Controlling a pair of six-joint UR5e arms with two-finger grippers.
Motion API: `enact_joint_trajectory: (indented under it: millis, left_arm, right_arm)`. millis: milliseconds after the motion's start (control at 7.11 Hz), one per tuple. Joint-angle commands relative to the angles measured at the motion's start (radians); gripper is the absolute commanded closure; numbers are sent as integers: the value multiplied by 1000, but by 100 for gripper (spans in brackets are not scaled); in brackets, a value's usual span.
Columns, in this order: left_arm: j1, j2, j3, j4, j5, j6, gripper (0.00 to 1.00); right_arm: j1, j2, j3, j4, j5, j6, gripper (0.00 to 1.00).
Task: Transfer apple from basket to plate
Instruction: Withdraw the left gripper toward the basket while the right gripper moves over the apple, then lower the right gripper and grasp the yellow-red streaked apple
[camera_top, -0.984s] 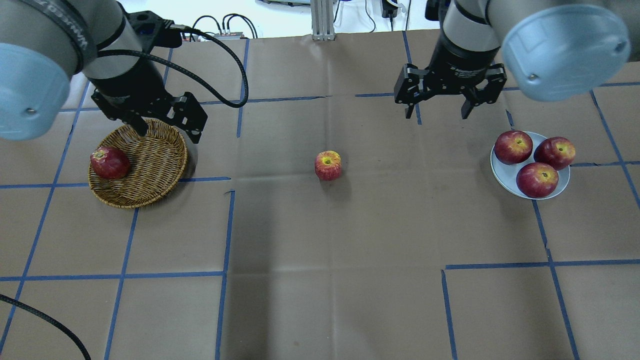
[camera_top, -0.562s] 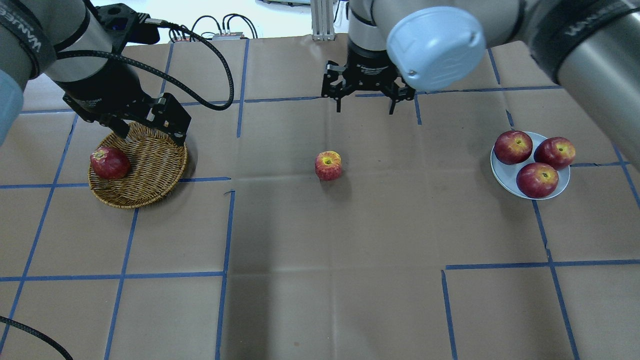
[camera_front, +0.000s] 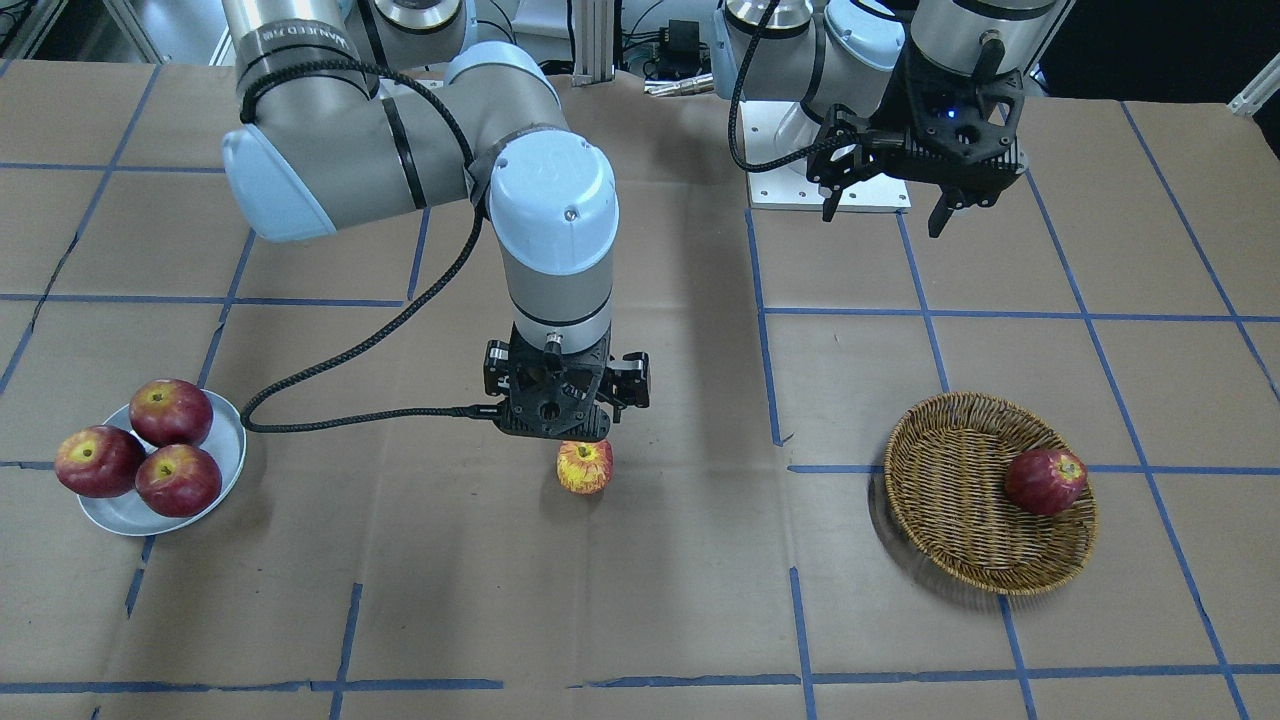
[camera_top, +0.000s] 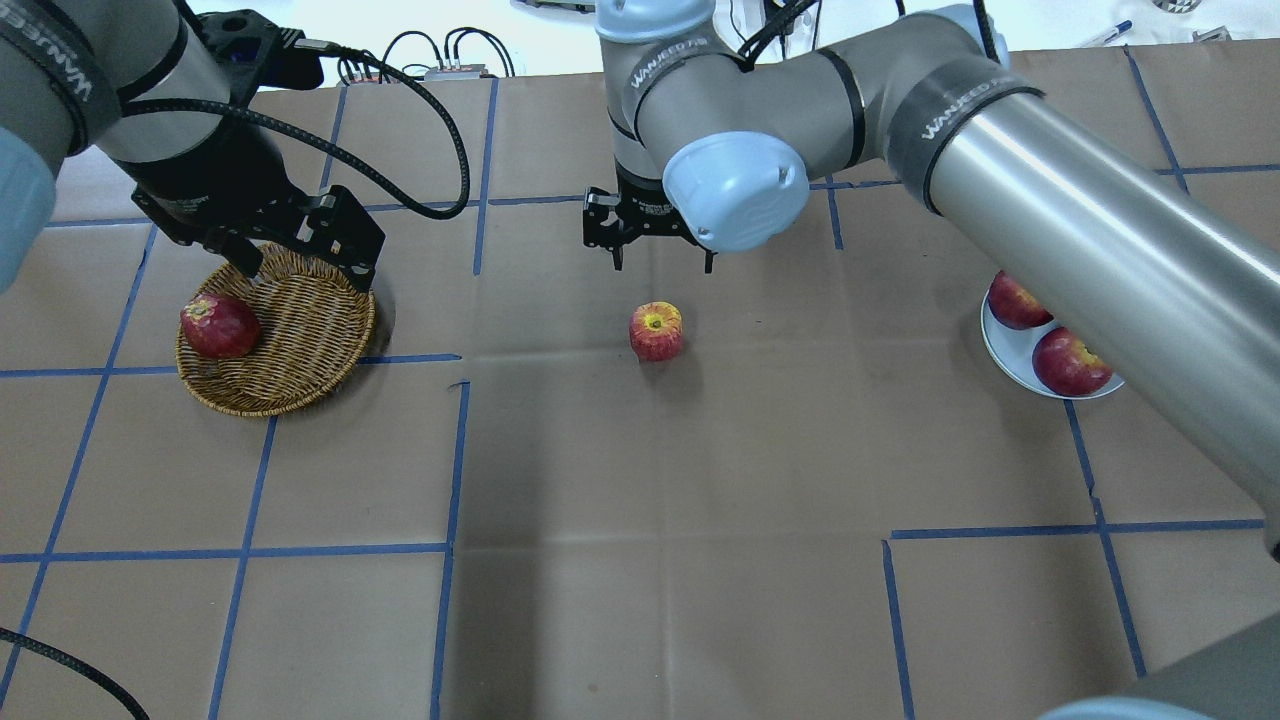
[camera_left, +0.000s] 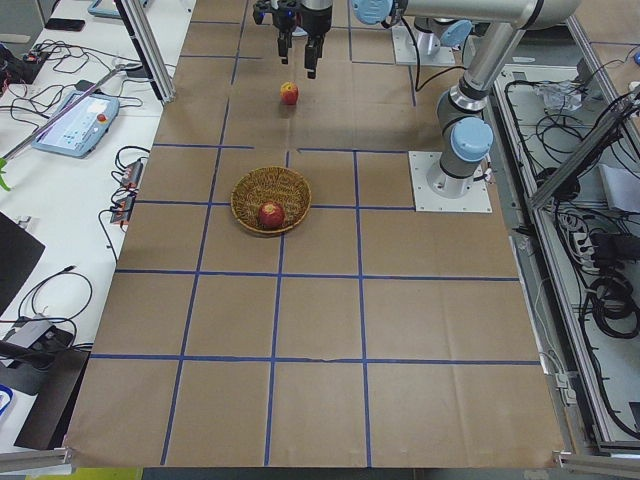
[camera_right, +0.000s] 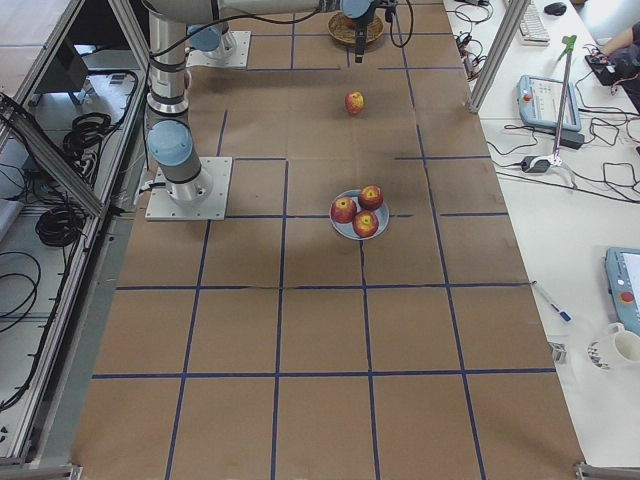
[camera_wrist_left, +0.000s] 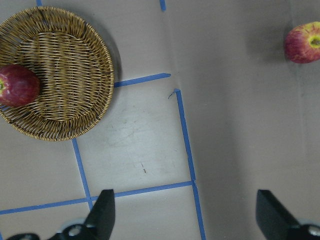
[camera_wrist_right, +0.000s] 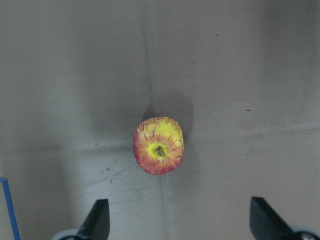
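The apple (camera_top: 656, 331), yellow streaked with red, stands alone on the brown paper at mid-table, outside the basket and the plate. My right gripper (camera_top: 662, 262) is open and hovers right above it; in the right wrist view the apple (camera_wrist_right: 158, 145) lies ahead of the spread fingers (camera_wrist_right: 97, 219). The wicker basket (camera_top: 300, 330) at the left holds one dark red apple (camera_top: 219, 325). My left gripper (camera_top: 305, 272) is open and empty, raised beside the basket. The pale plate (camera_top: 1003, 348) at the right is partly hidden by my right arm.
The plate (camera_front: 232, 432) carries three dark red apples (camera_front: 172, 411). The left arm's black cable (camera_top: 440, 130) loops over the table behind the basket. My right arm's long forearm (camera_top: 1100, 250) stretches across the right half of the table.
My right arm has swung left from beside the plate to above the apple at mid-table, gripper staying open. My left gripper shifted slightly left beside the basket.
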Motion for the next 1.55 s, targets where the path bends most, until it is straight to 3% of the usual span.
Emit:
enact_joint_trajectory:
  millis: [0, 281, 703, 984, 1125, 1406]
  left_arm:
    - [0, 8, -1, -1, -2, 3, 1]
    - [0, 4, -3, 1, -2, 3, 1]
    - [0, 2, -3, -1, -2, 3, 1]
    - [0, -1, -3, -1, -2, 3, 1]
    - [0, 2, -3, -1, -2, 3, 1]
    - [0, 2, -3, -1, -2, 3, 1]
  right_arm:
    - [2, 57, 87, -190, 0, 11, 0]
    - [5, 131, 102, -249, 3, 3, 0]
    - [9, 157, 144, -258, 14, -4, 2]
    - [3, 157, 129, -263, 12, -9, 40]
    - [-1, 151, 118, -263, 8, -9, 47]
    - [-23, 107, 49, -193, 11, -10, 49]
